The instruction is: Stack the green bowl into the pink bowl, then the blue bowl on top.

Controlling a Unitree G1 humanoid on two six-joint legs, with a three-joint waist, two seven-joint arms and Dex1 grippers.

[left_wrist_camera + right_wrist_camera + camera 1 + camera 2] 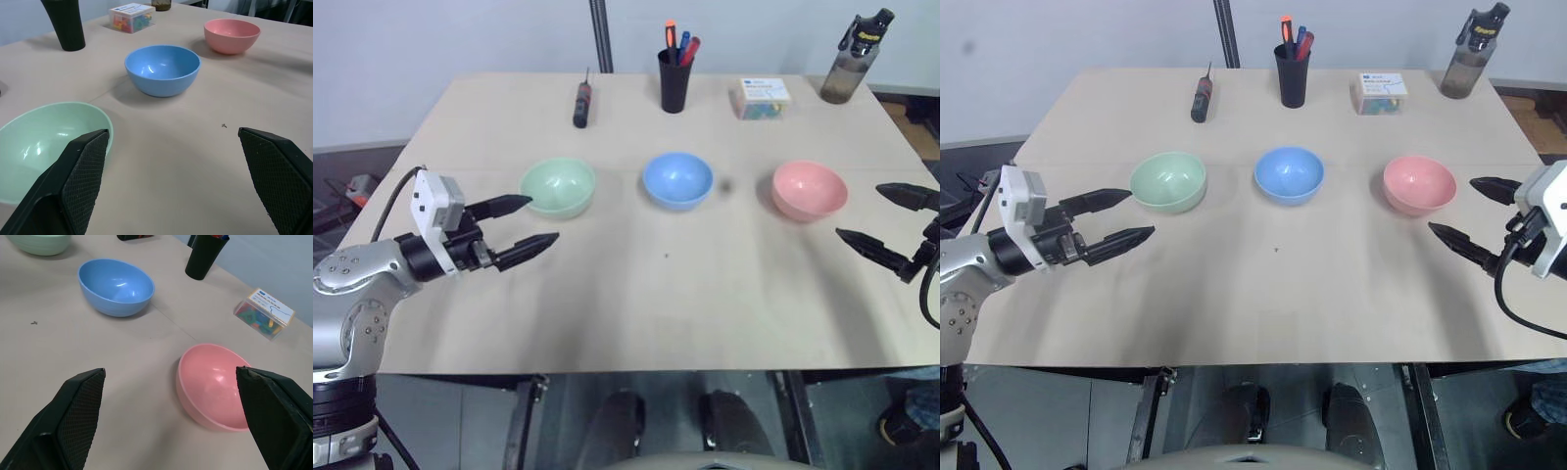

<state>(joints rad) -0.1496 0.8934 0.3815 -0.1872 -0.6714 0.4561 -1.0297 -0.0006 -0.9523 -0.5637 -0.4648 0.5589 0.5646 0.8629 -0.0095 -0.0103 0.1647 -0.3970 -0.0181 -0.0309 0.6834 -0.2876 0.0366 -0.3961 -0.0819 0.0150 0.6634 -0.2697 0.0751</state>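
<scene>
Blue bowl point(677, 180) sits mid-surface point(636, 294); green bowl point(557, 187) to its left, pink bowl point(809, 190) to its right, all apart. Left gripper point(524, 227) near green bowl, right gripper point(1474, 215) near pink: jaws spread, empty.

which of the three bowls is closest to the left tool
The green bowl, at the row's left end just beyond the open left tool; the blue and pink bowls sit farther right.

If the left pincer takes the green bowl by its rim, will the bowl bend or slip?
The green bowl looks like thin, rigid plastic, so probably light and hardly bending. Its glossy surface may slip. Its rounded base suggests it could rock if pushed.
</scene>
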